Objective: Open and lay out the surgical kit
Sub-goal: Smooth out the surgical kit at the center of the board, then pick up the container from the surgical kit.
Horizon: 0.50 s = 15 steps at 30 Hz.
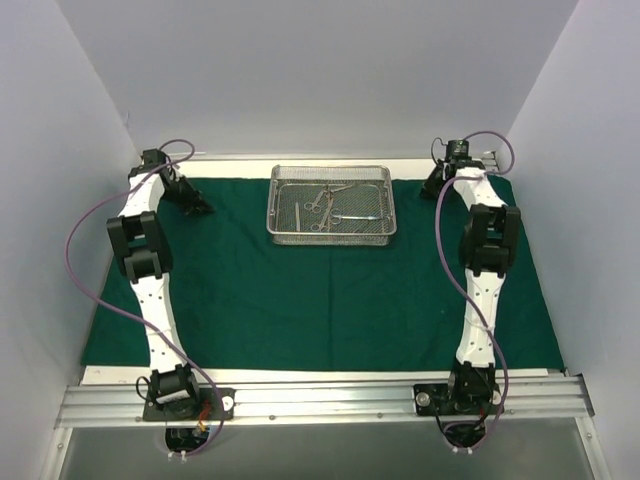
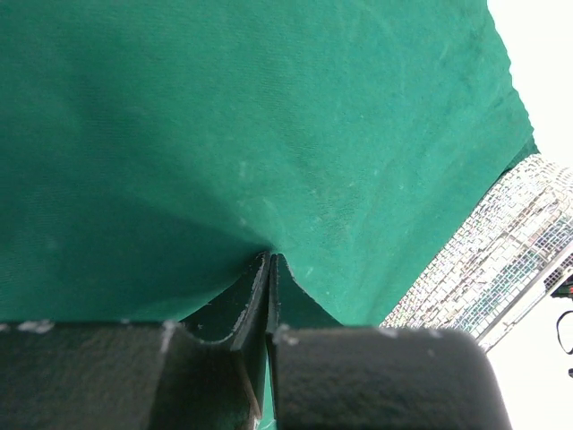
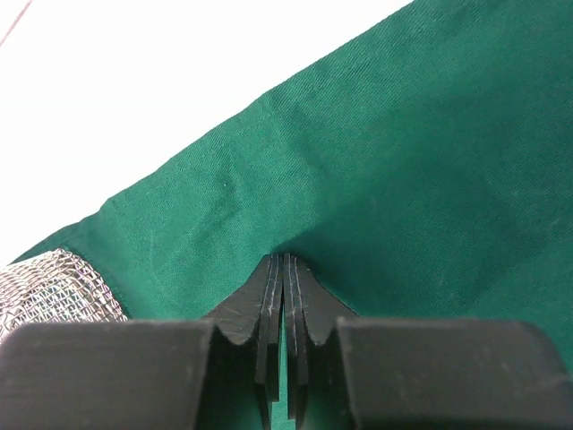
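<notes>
On the desk (image 1: 300, 375) the cloth (image 1: 330, 300) lies spread flat, the tray (image 1: 330, 236) at its far middle edge holding the instruments (image 1: 335, 205), while the left end effector (image 2: 269, 260) and the right end effector (image 3: 285, 260) each hover over the cloth near a far corner, jaws closed.

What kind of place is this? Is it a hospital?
Probably a robot test booth, not a hospital: plain white walls stand all round, two robot arms are bolted to a metal rail, and a wire-mesh tray of steel instruments sits on a green cloth.
</notes>
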Motion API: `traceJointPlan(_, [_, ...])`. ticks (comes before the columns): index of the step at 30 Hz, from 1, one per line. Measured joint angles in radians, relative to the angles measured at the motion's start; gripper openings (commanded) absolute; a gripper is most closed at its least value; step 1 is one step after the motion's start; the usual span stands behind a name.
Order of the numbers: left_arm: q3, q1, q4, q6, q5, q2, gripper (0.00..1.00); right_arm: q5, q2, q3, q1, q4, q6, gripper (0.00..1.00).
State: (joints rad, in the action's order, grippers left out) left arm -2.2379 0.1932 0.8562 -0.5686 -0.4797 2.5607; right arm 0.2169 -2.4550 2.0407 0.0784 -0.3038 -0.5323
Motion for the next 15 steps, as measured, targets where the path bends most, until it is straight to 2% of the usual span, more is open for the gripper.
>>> traceJointPlan(5, [-0.005,0.017,0.011,0.001,-0.003,0.003,0.07,0.002,-0.036,0.066,0.000,-0.027,0.002,0.00])
traceJointPlan(11, [0.007,0.035,0.013,0.008,-0.006,-0.002,0.14,0.001,-0.038,0.079,0.000,-0.050,0.011,0.01])
traceJointPlan(14, [0.022,0.035,0.016,0.020,0.000,-0.016,0.21,0.000,-0.038,0.092,0.000,-0.081,0.019,0.06])
traceJointPlan(15, [0.034,0.035,0.015,0.027,0.003,-0.025,0.26,0.000,-0.038,0.097,0.000,-0.090,0.022,0.11])
